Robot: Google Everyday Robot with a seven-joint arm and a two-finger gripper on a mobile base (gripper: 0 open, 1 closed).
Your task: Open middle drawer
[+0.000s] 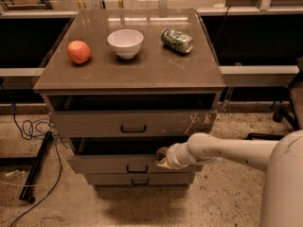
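Note:
The middle drawer [104,164] is grey-brown with a plain front and a small black loop handle [137,169]. It stands pulled out a little, with a dark gap above its front. My gripper [160,159] sits at the drawer's top edge, just right of and above the handle, at the end of my white arm [222,150] that reaches in from the right. The top drawer [94,123], with white scratches at its right, is also pulled out slightly. The bottom drawer [113,179] is shut.
On the cabinet top [142,70] are a red apple [78,51], a white bowl [125,42] and a green can [176,40] lying on its side. Black cables [33,126] and a black bar [35,167] lie on the floor at left. A chair base [284,115] is at right.

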